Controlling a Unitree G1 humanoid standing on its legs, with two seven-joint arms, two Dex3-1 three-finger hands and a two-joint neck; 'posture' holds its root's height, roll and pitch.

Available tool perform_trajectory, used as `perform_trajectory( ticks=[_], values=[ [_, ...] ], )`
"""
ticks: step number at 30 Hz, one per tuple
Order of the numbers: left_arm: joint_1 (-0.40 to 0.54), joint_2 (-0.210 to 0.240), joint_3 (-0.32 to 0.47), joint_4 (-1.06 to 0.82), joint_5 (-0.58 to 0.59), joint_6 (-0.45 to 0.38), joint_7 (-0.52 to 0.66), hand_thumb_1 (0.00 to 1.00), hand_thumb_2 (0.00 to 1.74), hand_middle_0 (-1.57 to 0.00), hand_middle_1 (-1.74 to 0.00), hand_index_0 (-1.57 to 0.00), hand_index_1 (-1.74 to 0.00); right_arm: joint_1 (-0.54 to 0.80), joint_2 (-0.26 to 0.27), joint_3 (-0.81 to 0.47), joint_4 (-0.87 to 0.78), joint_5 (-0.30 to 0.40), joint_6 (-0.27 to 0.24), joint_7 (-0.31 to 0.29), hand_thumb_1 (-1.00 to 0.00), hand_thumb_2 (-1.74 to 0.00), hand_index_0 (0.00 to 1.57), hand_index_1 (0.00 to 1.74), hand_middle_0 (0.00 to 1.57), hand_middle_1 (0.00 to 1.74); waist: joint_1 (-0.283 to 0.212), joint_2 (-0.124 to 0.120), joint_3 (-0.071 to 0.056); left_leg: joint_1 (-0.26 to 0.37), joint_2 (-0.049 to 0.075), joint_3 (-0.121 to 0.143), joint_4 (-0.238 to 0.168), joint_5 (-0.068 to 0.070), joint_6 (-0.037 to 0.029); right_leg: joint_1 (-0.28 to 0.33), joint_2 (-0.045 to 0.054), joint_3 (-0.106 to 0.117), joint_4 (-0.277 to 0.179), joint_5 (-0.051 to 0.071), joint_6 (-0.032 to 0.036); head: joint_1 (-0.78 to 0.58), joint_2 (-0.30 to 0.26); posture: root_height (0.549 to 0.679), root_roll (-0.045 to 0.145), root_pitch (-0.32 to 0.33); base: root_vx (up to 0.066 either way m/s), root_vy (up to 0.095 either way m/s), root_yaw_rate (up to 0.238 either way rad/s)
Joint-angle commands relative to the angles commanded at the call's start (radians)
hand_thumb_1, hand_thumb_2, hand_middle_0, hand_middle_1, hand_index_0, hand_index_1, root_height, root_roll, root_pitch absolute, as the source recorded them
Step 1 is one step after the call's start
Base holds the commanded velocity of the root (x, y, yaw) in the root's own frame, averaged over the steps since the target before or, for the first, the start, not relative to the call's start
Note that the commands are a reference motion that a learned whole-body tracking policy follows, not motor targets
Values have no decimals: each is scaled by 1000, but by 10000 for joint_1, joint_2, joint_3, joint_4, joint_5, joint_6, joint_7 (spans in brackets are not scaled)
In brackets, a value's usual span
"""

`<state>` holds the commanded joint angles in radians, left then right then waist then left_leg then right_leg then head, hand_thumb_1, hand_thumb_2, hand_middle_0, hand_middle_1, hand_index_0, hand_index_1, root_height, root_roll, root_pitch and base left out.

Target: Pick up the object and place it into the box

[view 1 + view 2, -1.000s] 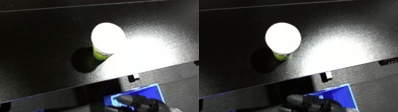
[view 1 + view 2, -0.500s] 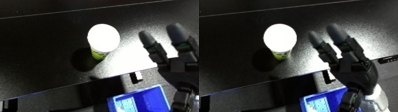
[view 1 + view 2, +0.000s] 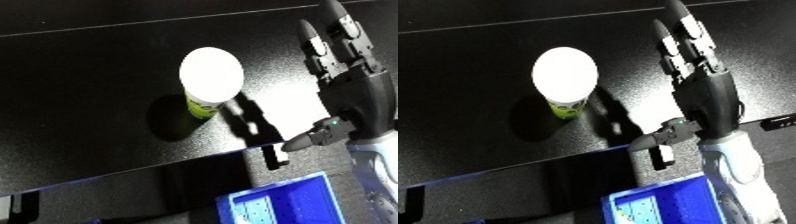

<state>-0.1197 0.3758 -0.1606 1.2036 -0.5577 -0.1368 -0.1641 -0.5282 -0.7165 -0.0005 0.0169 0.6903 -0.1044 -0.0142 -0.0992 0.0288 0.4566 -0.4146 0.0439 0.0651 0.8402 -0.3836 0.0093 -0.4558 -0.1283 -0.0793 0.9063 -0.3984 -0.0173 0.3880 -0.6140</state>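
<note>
Nothing is yet grasped: the white-lidded cup [image 3: 210, 80] is seen at frame centre on the desk [image 3: 80, 90]; the right hand [image 3: 704, 87], fingers straight, is held beside it; the blue bin [image 3: 664, 205] is unfilled.

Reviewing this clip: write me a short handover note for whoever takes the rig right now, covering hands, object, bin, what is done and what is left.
Right hand: open, fingers straight, raised over the black table to the right of the cup, not touching it.
Left hand: not in view.
Cup: white lid, green label, upright on the table, its shadow to its left.
Blue bin: below the table's front edge, partly in view at the bottom.
Done: nothing grasped yet.
Left: close the right hand round the cup, lift it, carry it over the front edge and release it into the bin.
</note>
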Motion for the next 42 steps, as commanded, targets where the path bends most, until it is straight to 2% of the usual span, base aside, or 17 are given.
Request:
perform_trajectory(
  ticks=[3,6,13,24,33,40,42],
  values=[
    [-56,-5,-56,15,70,50,19,0,0,0,0,0,0,-443,-121,437,448,-175,524,-426,0,0,0,0,0,0,103,31,15,1,-39,-40,-24,22,2,5,-29,-13,8,-21,-34,137,42,622,76,-38,7,1,70],
    [-120,-7,-109,47,135,67,24,0,0,0,0,0,0,-798,-172,802,898,-183,837,-540,0,0,0,0,0,0,199,41,23,-16,-64,-79,-11,23,10,-3,-53,-32,31,-39,-63,342,43,621,76,-39,4,-6,72],
    [-286,-15,-297,-46,258,254,92,0,0,0,0,0,0,-1720,-103,1608,1784,-31,1462,-448,0,0,0,0,0,0,415,89,58,-96,-119,-172,65,26,33,-81,-112,-68,147,-61,-105,863,109,620,76,-40,2,-6,72],
    [-431,-104,-522,-179,308,498,172,0,0,0,0,0,0,-2823,264,2531,2289,142,2035,-353,0,0,0,0,0,0,652,184,64,-138,-187,-239,39,84,27,-153,-158,-42,228,-83,-143,1540,250,618,78,-39,3,8,58],
    [-484,-147,-604,-288,301,661,210,0,0,0,0,0,0,-3167,539,2843,2100,223,2303,-356,-450,-783,706,783,706,783,724,248,68,-157,-239,-248,-49,155,-2,-215,-153,0,215,-69,-146,1719,429,618,79,-35,-7,9,45],
    [-522,-168,-632,-305,329,663,245,0,0,0,0,0,0,-3072,600,2846,2104,396,2357,-461,-800,-1392,1256,1392,1256,1392,725,232,56,-161,-213,-241,-103,189,-26,-239,-158,-2,166,-31,-127,1824,582,619,79,-31,-16,-11,23],
    [-516,-157,-630,-325,326,665,253,0,0,0,0,0,0,-3022,555,2812,2137,439,2317,-445,-800,-1392,1256,1392,1256,1392,717,231,55,-160,-207,-240,-124,197,-28,-247,-151,-2,153,-19,-119,1878,648,619,79,-30,-22,-16,-5]
  ],
)
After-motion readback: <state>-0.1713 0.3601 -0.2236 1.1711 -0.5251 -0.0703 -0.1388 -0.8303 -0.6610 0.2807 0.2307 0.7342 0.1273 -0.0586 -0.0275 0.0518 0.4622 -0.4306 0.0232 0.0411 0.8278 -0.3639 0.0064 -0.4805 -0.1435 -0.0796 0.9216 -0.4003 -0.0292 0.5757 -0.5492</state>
